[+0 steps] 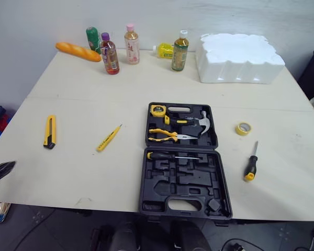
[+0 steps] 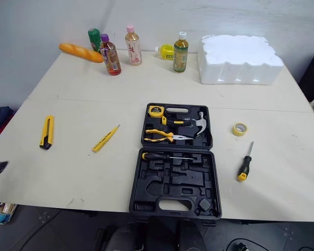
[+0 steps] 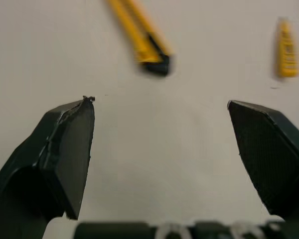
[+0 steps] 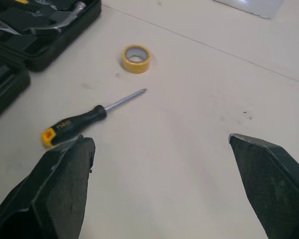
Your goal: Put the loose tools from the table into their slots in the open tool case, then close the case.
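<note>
Bottles (image 1: 109, 54), a bread loaf (image 1: 77, 51) and a foam block (image 1: 238, 56) line the far edge of your tabletop (image 1: 83, 172); left gripper (image 3: 159, 101) and right gripper (image 4: 159, 137) gape empty.

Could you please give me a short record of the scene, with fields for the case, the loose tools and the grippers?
case: open, flat
in case: tape measure, hammer, pliers, stowed screwdriver
left of case: knife, yellow tester
right of case: tape roll, loose screwdriver
left gripper: open, empty, near knife
right gripper: open, empty, near loose screwdriver
back: bottles, foam block
</note>
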{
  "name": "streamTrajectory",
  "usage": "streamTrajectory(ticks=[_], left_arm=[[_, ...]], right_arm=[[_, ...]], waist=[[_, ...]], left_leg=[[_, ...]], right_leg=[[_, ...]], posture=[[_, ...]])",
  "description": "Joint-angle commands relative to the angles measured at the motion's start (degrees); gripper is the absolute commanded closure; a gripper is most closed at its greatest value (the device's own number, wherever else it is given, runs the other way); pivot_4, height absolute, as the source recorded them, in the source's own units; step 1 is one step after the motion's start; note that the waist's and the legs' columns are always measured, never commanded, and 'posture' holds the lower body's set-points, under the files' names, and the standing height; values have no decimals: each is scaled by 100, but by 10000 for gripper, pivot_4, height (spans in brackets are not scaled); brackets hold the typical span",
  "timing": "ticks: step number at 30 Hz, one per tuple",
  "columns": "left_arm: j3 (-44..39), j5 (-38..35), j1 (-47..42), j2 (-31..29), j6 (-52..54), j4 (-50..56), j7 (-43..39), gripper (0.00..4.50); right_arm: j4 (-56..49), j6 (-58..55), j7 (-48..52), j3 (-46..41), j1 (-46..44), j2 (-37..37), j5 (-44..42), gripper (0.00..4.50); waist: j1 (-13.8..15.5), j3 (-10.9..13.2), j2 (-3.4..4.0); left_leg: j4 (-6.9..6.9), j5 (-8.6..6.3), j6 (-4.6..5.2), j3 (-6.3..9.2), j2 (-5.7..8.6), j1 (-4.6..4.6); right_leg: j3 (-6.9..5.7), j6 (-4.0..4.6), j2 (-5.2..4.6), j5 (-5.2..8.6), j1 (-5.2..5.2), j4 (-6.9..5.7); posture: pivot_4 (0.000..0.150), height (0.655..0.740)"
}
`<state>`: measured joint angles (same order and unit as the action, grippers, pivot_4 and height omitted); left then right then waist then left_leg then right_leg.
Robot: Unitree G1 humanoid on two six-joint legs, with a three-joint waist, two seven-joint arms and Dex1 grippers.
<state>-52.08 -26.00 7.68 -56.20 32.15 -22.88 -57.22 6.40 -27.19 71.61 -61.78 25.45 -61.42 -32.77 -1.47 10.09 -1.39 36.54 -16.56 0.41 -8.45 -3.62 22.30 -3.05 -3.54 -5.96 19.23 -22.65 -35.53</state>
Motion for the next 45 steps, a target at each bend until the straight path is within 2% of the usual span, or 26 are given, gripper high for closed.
streamTrajectory(ticks=[1,3,5,9,12,15,21,27,31,37,41,45], left_arm=[[-48,-2,-6,-108,-338,-25,9,437],[9,-53,-70,-99,-358,-9,46,437],[175,-37,-228,-82,-463,-11,91,437],[492,-141,-472,-55,-381,284,56,437],[988,-462,-680,-46,-31,1178,-131,437],[1807,-1031,-1230,-78,530,2343,-388,437],[3225,-1924,-2635,-31,1265,3656,-812,437],[4161,-2183,-3471,182,1251,3951,-1378,437],[4511,-2074,-3708,325,1061,3882,-1609,437],[4908,-1967,-4176,732,806,3809,-1713,437],[5035,-1894,-4206,828,710,3923,-1701,437],[5091,-1891,-4255,908,743,3971,-1616,437]], right_arm=[[281,264,151,-71,-95,-131,144,0],[342,321,205,-47,-131,-137,184,0],[334,337,211,-1,-193,-116,192,0],[176,338,225,45,-212,2,196,0],[-301,149,132,-50,-133,255,30,0],[-1414,-221,-237,-47,86,890,-280,0],[-4113,-1556,-2117,-43,512,2134,-1032,0],[-5692,-2582,-4325,554,391,3010,-1852,0],[-6083,-2944,-5637,1241,75,3375,-2288,0],[-5992,-3263,-7205,2878,-593,3814,-1570,0],[-5524,-3066,-7474,3788,-994,4002,-1019,0],[-5100,-2811,-7766,4176,-1157,4211,-352,0]], waist=[[1,0,1],[-11,-2,6],[-19,-4,13],[-20,-2,18],[-17,-2,15],[42,0,12],[64,2,35],[-50,3,39],[-25,3,38],[-13,2,35],[-26,2,35],[-23,0,32]], left_leg=[[-21,3,-5,-6,7,-1],[-44,11,-17,-13,11,0],[-57,12,-22,-14,11,1],[-67,18,-51,-14,5,3],[-61,22,-59,-14,-6,3],[-49,27,-56,-5,-9,3],[-47,55,-63,-10,-8,-12],[-49,83,-98,-12,-10,-15],[-45,101,-69,-12,-6,-13],[-39,107,-53,-6,1,0],[-35,106,-47,-8,2,5],[-32,108,-55,-9,-9,5]], right_leg=[[-1,2,-10,1,-6,1],[-4,8,-15,5,-5,-3],[-12,-49,-15,-26,0,-16],[-25,-54,1,-18,-7,-21],[-29,-56,17,-17,-3,-23],[-33,-70,22,-24,8,-32],[-11,-88,36,-40,14,-49],[-1,-86,55,-40,10,-56],[1,-86,56,-40,7,-56],[2,-90,54,-42,5,-54],[3,-93,56,-44,3,-51],[4,-94,83,-44,1,-54]], posture=[[1500,7355],[1500,7355],[1500,7355],[1500,7355],[1500,7355],[1500,7355],[1500,7355],[1500,7355],[1500,7355],[1500,7355],[1500,7355],[1500,7355]])
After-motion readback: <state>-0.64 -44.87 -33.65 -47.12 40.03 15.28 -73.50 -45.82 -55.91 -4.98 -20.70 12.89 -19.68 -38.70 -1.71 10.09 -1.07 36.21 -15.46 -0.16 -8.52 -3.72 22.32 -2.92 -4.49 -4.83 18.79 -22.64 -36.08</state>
